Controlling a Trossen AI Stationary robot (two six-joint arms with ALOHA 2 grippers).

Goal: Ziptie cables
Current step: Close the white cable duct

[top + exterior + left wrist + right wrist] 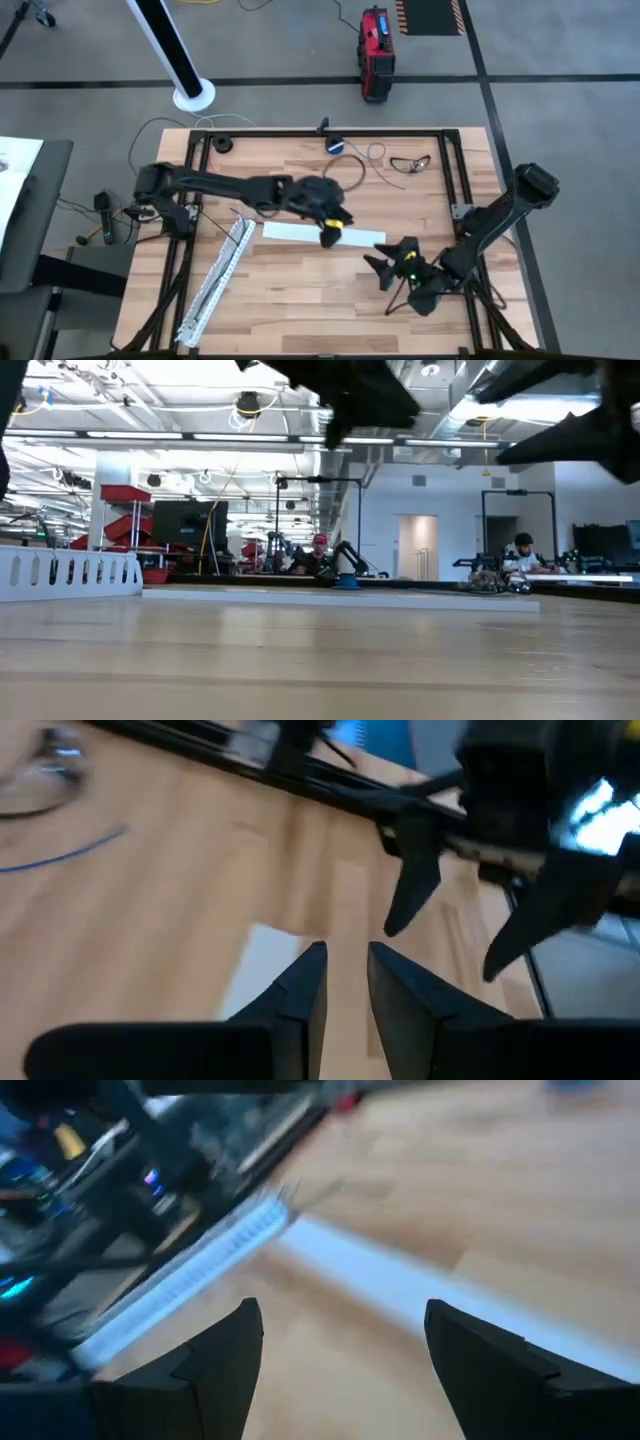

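Observation:
The cables [385, 165] lie loose on the table near its far edge, with no gripper on them. In the left wrist view they show as thin wires [45, 780]. My left gripper [328, 238] hovers at mid-table over a flat white strip [320, 233]. Its fingers [345, 970] are a narrow gap apart with only bare table showing between them. My right gripper [385, 268] stands just to the right and nearer the front edge, wide open [345, 1330] and empty, facing the flat strip [400, 1285].
Long white perforated strips [220, 275] lie slantwise at the front left and also show in the right wrist view [190, 1275]. A small round blue-black device [335, 145] with a pale cord sits at the far edge. Bare wood [300, 300] lies along the front.

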